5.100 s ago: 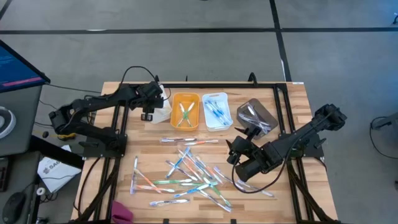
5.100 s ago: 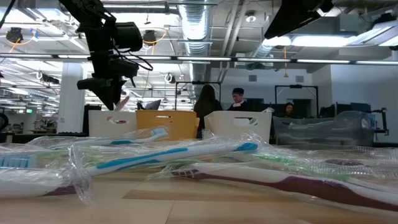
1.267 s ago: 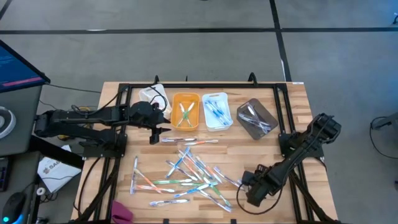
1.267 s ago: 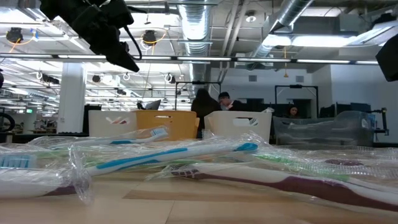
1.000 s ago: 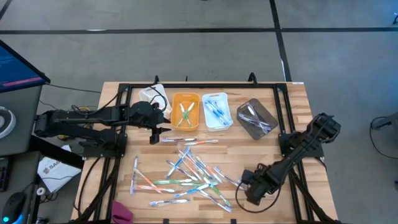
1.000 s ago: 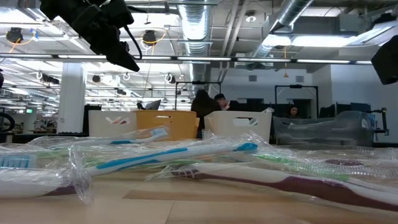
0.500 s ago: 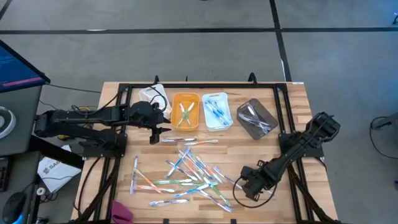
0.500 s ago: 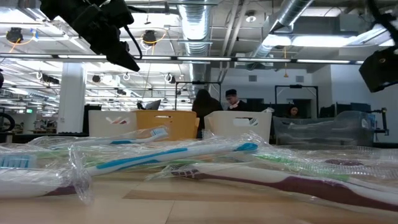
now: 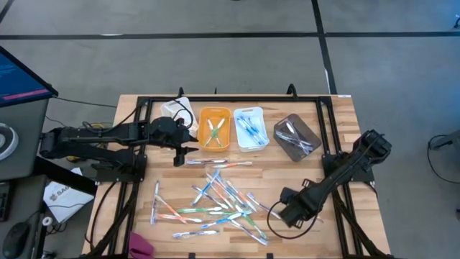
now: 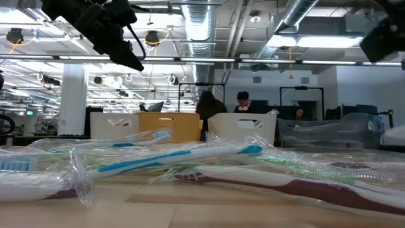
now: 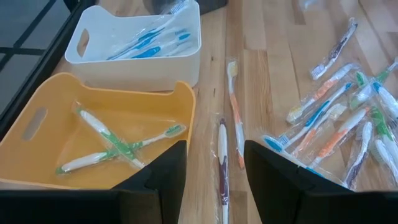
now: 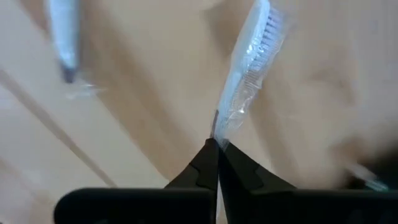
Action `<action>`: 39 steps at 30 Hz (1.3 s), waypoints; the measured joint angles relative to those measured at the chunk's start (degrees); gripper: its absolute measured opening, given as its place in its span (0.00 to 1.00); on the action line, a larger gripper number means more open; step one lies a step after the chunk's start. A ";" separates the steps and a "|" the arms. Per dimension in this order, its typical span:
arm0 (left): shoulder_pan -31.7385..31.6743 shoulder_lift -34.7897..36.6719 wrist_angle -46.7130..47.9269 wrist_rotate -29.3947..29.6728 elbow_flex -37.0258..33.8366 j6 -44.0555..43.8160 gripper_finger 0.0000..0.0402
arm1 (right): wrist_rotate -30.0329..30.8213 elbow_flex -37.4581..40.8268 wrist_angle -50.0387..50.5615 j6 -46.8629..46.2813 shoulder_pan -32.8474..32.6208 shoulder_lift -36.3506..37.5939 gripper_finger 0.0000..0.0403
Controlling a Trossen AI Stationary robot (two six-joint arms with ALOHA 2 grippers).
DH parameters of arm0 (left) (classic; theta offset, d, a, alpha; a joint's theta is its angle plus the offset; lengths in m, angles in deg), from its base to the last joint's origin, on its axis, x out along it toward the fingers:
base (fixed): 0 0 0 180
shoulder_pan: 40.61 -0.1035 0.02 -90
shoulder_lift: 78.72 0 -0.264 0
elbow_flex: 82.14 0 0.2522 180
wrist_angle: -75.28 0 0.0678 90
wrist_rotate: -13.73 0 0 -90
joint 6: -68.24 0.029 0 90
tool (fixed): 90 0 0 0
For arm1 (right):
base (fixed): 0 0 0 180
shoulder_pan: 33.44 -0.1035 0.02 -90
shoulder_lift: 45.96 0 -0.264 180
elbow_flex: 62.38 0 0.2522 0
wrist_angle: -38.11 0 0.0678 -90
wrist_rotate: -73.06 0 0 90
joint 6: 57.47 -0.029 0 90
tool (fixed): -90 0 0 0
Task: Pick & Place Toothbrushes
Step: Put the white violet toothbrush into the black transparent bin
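Two dark robot arms are working over a wooden table [image 9: 338, 122] scattered with wrapped toothbrushes [image 9: 219, 198]. Most of them are lying loose in a heap across the middle and near part of the table, blue, white, green and orange-pink, several crossing one another. At the far edge four bins are sitting in a row: a white bin [image 9: 175, 109] partly hidden under the left arm, an orange bin [image 9: 202, 119] holding green and white brushes, a white bin [image 9: 259, 140] holding blue ones, and a grey tray [image 9: 310, 134] with clear-wrapped ones. The left gripper [image 9: 180, 152] is hovering just near the orange bin, its fingers standing apart with nothing between them; in its wrist view, two brushes, one dark red [image 11: 222, 168] and one orange [image 11: 234, 112], are lying on the wood just beyond those fingers. The right gripper [image 9: 276, 214] is reaching low at the right edge of the heap, fingers [image 12: 205, 163] pressed fully together and pinching the clear wrapper of a white toothbrush [image 12: 249, 74] at its end. In the low view, wrapped brushes are filling the foreground and people are sitting at desks in the room far behind.
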 joint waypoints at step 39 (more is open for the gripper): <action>0.00 -0.01 -0.82 -0.01 0.00 1.33 0.38 | 39.74 -4.65 15.80 36.17 39.30 15.32 0.00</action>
